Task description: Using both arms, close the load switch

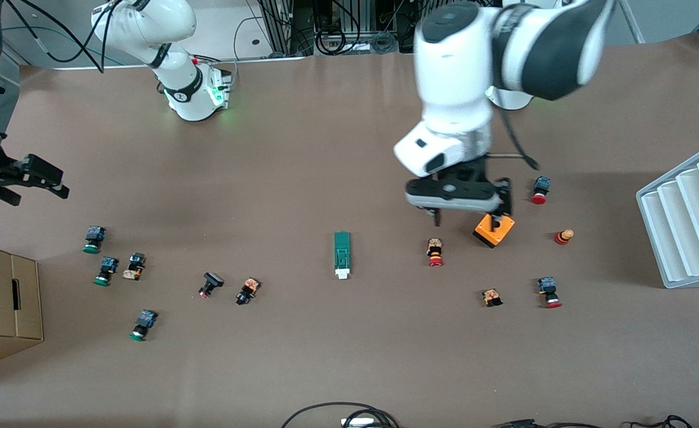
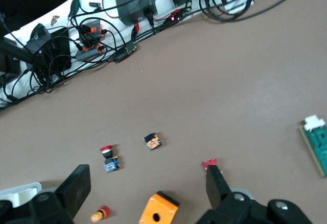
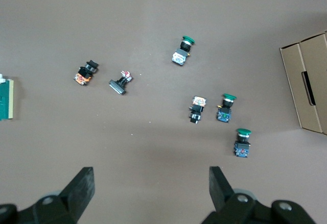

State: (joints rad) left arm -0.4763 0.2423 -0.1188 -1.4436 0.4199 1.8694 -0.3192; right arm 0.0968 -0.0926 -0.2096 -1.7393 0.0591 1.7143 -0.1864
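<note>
Both arms are white and round with black bands at the joints. The left claw (image 1: 468,205) is black with two flat fingers (image 2: 75,188), and so is the right claw (image 1: 28,178). The right arm's base (image 1: 198,89) glows green and has black cables (image 1: 58,35) above it.

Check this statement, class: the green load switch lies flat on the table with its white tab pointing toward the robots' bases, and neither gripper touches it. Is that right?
Not quite. The front view shows the load switch with its white tab at the end nearer the front camera, away from the bases. The rest holds: it lies flat, untouched by the left gripper or the right gripper.
</note>
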